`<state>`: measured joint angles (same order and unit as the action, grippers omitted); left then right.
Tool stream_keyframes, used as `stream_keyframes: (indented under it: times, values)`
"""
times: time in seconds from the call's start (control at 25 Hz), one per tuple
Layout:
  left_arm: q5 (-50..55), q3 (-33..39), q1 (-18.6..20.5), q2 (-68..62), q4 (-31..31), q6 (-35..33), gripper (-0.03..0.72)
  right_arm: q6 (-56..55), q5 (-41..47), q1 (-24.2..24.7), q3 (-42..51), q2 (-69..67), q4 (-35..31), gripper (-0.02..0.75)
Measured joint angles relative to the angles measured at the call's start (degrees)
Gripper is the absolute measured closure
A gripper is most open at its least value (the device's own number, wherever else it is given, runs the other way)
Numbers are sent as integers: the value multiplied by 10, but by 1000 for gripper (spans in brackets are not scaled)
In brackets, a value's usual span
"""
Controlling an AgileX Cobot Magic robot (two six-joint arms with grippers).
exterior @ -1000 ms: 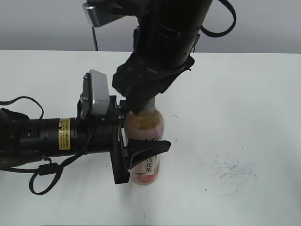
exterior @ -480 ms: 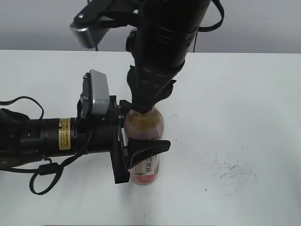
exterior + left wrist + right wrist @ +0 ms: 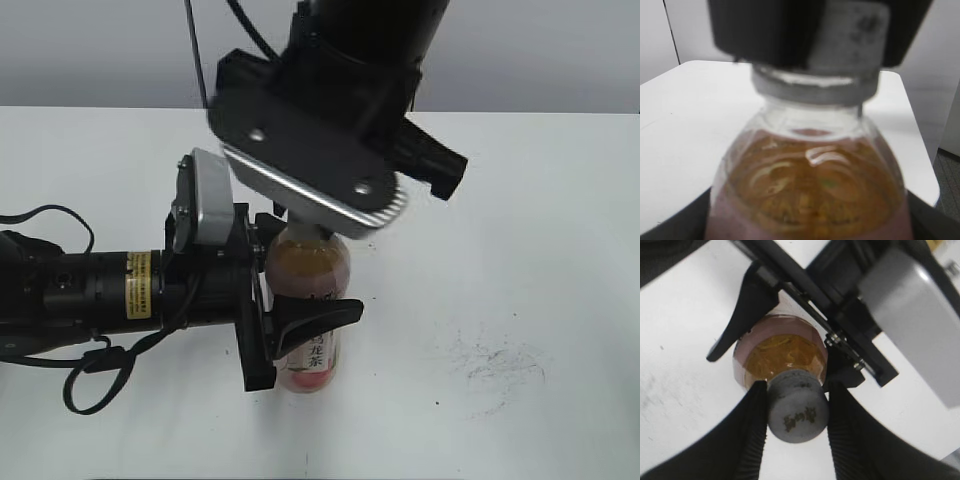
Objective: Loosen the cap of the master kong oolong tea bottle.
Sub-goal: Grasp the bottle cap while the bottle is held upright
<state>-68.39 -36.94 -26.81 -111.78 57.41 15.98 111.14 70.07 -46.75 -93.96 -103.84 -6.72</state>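
Now, twisting the cap point(image 3: 797, 412) while the bottle is braced.
Right gripper point(image 3: 796, 415) jaws clench the cap; left gripper point(image 3: 300, 325) jaws grasp the master kong oolong tea bottle point(image 3: 310, 300), upright on the tabletop point(image 3: 520, 220). Best turn squarely, without tilting it.

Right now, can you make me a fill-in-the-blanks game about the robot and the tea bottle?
1. The right gripper squeezes the bottle's grey ____ from both sides.
2. The left gripper holds the master kong oolong tea bottle around its ____.
3. The tea inside the bottle looks ____ in colour.
4. The bottle stands upright on a ____ table.

Missing words: cap; body; amber; white
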Motion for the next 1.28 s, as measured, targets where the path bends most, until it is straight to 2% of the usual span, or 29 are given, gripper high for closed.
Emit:
stream_keyframes:
  times: [0.08, 0.2, 0.36, 0.48, 0.68, 0.76, 0.92, 1.08, 1.16, 1.28]
  values:
    - [0, 0, -1, 0, -1, 0, 243, 138, 0, -1, 0, 1, 1, 466]
    - [0, 0, -1, 0, -1, 0, 243, 274, 0, -1, 0, 1, -13, 465]
    - [0, 0, -1, 0, -1, 1, 243, 291, 0, -1, 0, 1, -17, 465]
    - [0, 0, -1, 0, -1, 1, 243, 122, 0, 0, 0, 1, -12, 439]
    - [-1, 0, 0, 0, 0, 1, 243, -270, -1, 0, 0, 0, 17, 164]
    - [-1, 0, 0, 0, 0, 1, 243, -444, -1, 0, 0, 0, 34, 134]
    - [-1, 0, 0, 0, 0, 2, 243, -747, 0, 0, 0, 0, 42, 161]
    - [-1, 0, 0, 0, -1, 2, 243, -975, 0, 0, 0, 0, 39, 175]
    - [-1, 0, 0, 0, -1, 2, 243, -1043, 0, 0, 0, 0, 37, 194]
    - [-1, 0, 0, 0, -1, 2, 243, -1081, 0, 0, 0, 0, 31, 262]
